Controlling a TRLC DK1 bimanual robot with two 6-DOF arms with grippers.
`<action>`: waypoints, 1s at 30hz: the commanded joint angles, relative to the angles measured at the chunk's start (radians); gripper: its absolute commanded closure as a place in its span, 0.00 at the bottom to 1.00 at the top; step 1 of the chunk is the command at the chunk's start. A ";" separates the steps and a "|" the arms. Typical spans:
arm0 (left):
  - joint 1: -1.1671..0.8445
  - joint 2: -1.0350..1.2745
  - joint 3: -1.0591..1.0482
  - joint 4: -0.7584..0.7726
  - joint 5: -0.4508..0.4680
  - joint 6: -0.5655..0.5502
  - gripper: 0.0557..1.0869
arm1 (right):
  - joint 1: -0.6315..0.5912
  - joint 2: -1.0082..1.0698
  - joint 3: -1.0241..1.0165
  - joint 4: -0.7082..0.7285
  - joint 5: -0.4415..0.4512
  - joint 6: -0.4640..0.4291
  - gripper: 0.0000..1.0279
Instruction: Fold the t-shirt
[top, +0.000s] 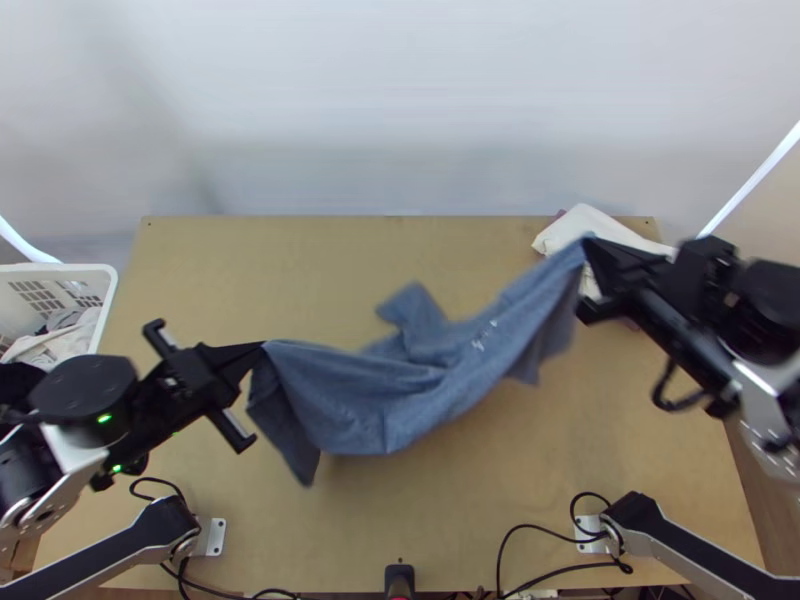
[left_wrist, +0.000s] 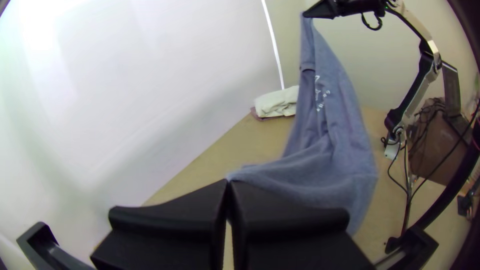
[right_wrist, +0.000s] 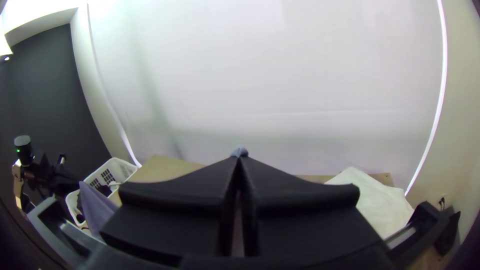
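Right gripper (top: 588, 243) and left gripper (top: 263, 347), fingers closed together, each pinch a bit of soft blue shirt (top: 400, 395) (sagging, wrinkled) above a smooth wooden table (top: 350, 520), before a pale backdrop (top: 400, 100).

Both arms: black joints, silver-white links. Left arm (top: 70, 478): rounded black housing (top: 85, 388) by the table's (top: 420, 500) left edge, green lights (top: 104, 418), holes in link plate. Right arm (top: 765, 400): black cable loop (top: 659, 392). Left gripper (top: 265, 346), right gripper (top: 588, 243): wide flat black, tapered tips. Pale base brackets (top: 214, 537), black cables (top: 150, 479) at table's near side.
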 joint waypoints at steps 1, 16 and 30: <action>-0.004 -0.024 -0.008 -0.019 -0.012 -0.059 0.96 | -0.007 -0.020 -0.015 -0.008 0.009 -0.001 0.97; 0.129 0.117 -0.526 0.282 0.186 0.089 0.96 | 0.006 0.270 -0.276 0.244 -0.053 0.102 0.97; 0.563 0.798 -0.181 0.394 0.519 0.127 0.96 | -0.109 0.629 -0.141 0.397 -0.076 0.146 0.97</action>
